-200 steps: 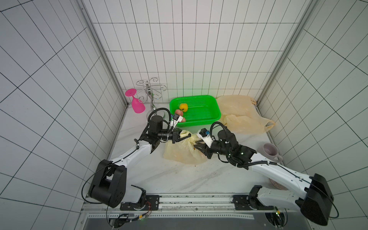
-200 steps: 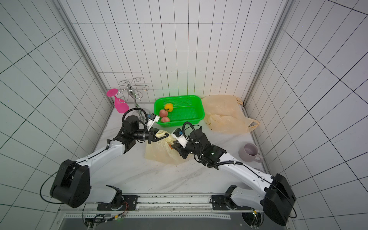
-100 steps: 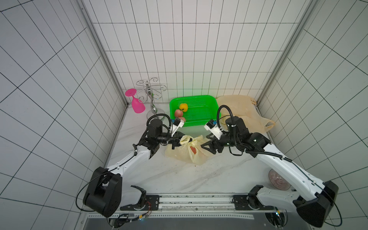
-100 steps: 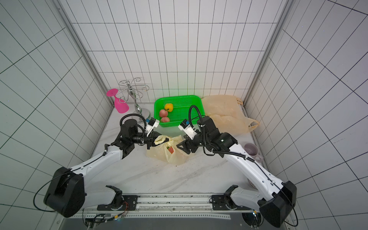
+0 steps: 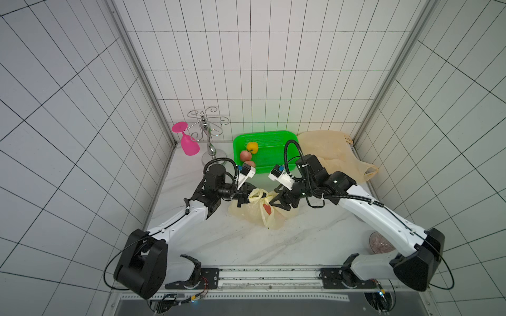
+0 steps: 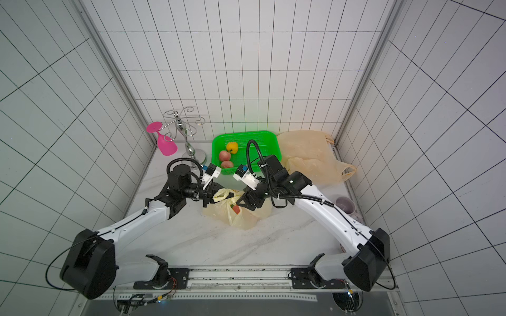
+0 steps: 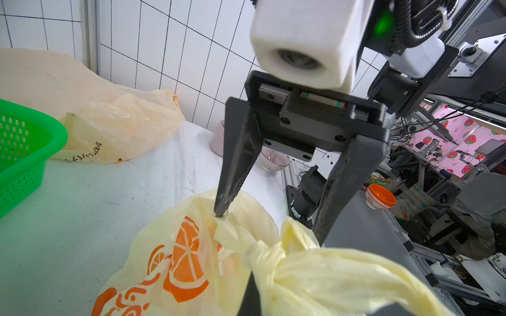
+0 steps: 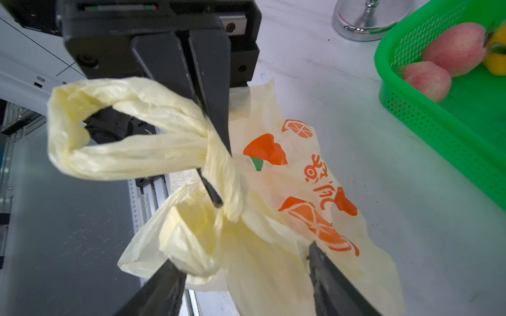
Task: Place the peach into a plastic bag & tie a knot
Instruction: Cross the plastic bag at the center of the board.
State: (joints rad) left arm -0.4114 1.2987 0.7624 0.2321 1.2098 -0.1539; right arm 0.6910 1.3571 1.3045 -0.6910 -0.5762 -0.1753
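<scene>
- You cannot make out the peach itself: in both top views the bag point(image 5: 260, 216) shows only a reddish patch through the plastic, and fruit cannot be told from print.
- In the right wrist view the fingers of the right gripper point(image 8: 243, 255) run off the bottom edge, and the basket point(image 8: 451, 131) is cut by the side edge.
- In the left wrist view your left gripper point(image 5: 243, 198) shows only as a dark sliver at the bottom edge.
- In a top view the right arm point(image 5: 383, 216) covers part of the bowl point(image 5: 379, 242).

Left claw point(image 5: 244, 197) pinched shut — right claw point(image 7: 269, 227) spread.
</scene>
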